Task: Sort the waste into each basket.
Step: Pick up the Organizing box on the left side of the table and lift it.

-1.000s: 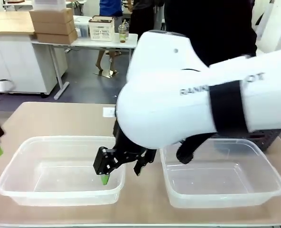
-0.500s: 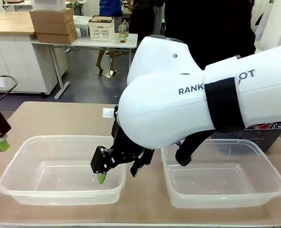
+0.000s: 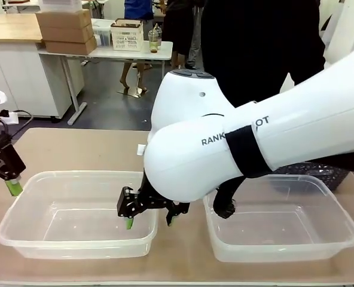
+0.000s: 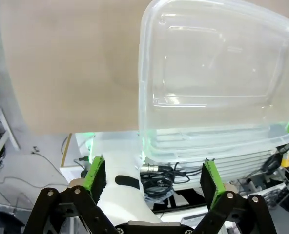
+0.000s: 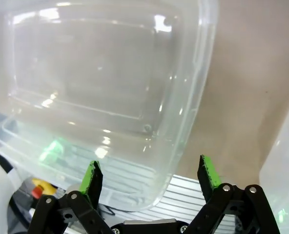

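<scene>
Two clear baskets stand side by side on the table, the left basket (image 3: 21,206) and the right basket (image 3: 338,209), and I see nothing inside either. The waste is out of view. My right arm reaches across the middle. Its gripper (image 3: 149,220) hangs open and holds nothing over the right end of the left basket. The right wrist view has the open gripper (image 5: 149,174) above that basket's wall (image 5: 193,97). My left gripper (image 3: 8,179) hovers at the left basket's far left corner. In the left wrist view this gripper (image 4: 153,176) is open, with the basket (image 4: 149,97) beyond it.
A dark grey lattice basket (image 3: 320,172) sits behind the right tub, mostly hidden by my right arm. A person in dark clothes (image 3: 255,42) stands at the far side. Bare tan tabletop (image 3: 75,149) lies beyond the left tub.
My left gripper has come in from the left edge toward the left basket. The right arm's big white link has swung lower and leftward, while its gripper stays by the left basket's right end.
</scene>
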Tool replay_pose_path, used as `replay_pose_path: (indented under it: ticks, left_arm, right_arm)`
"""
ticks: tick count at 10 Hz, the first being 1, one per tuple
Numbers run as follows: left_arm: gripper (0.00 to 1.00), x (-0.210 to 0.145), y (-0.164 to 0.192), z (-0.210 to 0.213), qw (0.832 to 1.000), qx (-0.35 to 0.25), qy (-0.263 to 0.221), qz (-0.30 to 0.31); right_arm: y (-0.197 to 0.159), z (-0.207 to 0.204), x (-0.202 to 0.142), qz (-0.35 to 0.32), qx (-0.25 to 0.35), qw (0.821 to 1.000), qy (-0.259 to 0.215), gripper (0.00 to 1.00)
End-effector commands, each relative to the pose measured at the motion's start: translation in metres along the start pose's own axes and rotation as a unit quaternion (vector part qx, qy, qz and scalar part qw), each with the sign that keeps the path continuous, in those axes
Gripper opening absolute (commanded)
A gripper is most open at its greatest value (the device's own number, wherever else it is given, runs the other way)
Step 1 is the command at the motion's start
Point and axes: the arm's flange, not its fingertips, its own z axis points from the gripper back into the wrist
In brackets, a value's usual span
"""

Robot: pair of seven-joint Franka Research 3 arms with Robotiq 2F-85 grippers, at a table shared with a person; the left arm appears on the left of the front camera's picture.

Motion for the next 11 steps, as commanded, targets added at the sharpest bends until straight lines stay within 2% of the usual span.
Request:
replay_pose_path:
  ticks: [1, 3, 4, 5, 6, 8, 9, 10, 11]
  left_arm:
    - [1.00, -0.052, 0.026, -0.080, 0.999, -0.015, -0.015, 0.026]
    - [1.00, -0.057, 0.036, -0.109, 0.999, 0.002, -0.030, 0.034]
    - [1.00, -0.059, 0.035, -0.131, 0.999, 0.002, 0.006, 0.035]
    - [1.00, -0.054, 0.033, -0.142, 0.998, -0.026, 0.050, 0.030]
    - [1.00, 0.004, 0.026, 0.001, 0.999, -0.008, -0.004, 0.033]
    - [1.00, 0.004, 0.026, 0.001, 0.999, -0.008, -0.004, 0.033]
    - [1.00, 0.010, 0.027, -0.008, 0.999, -0.009, 0.017, 0.033]
    - [1.00, 0.013, 0.014, -0.019, 0.998, 0.008, -0.027, 0.053]
    - [1.00, 0.020, 0.007, -0.046, 0.998, -0.001, -0.031, 0.049]
  right_arm:
    - [0.010, 0.004, 0.009, -0.020, -0.035, 0.999, -0.005, 1.00]
    - [0.008, 0.009, 0.011, -0.020, -0.048, 0.999, -0.009, 1.00]
    - [0.007, 0.015, 0.012, -0.018, -0.049, 0.998, -0.019, 1.00]
    - [0.007, 0.017, 0.012, -0.016, -0.047, 0.999, -0.024, 1.00]
    - [0.007, 0.017, 0.012, -0.015, -0.045, 0.999, -0.025, 1.00]
    - [0.007, 0.017, 0.012, -0.014, -0.039, 0.999, -0.021, 1.00]
    - [0.006, 0.016, 0.012, -0.016, -0.038, 0.999, -0.020, 1.00]
    - [0.004, 0.014, 0.012, -0.019, -0.036, 0.999, -0.019, 1.00]
    - [0.001, 0.012, 0.013, -0.027, -0.033, 0.999, -0.018, 1.00]
